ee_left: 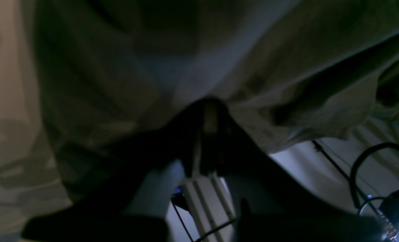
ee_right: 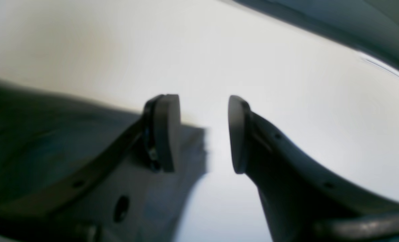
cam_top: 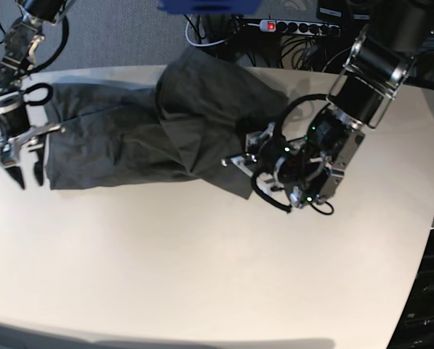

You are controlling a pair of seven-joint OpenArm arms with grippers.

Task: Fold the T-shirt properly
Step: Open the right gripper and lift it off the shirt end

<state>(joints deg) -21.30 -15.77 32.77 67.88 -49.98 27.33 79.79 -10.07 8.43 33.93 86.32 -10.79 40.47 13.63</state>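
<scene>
I'm looking at a lab bench: a bare pale table [cam_top: 202,276], a power strip [cam_top: 296,27] at one o'clock, tangled cables [cam_top: 217,33] at twelve beyond the edge.

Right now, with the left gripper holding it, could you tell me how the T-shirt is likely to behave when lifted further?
Probably floppy: the T-shirt hangs in soft folds from the left gripper, shut on its fabric. Likely light, since a small pinch raises a wide flap. The rest, lying flat on the table, may drag along.
</scene>
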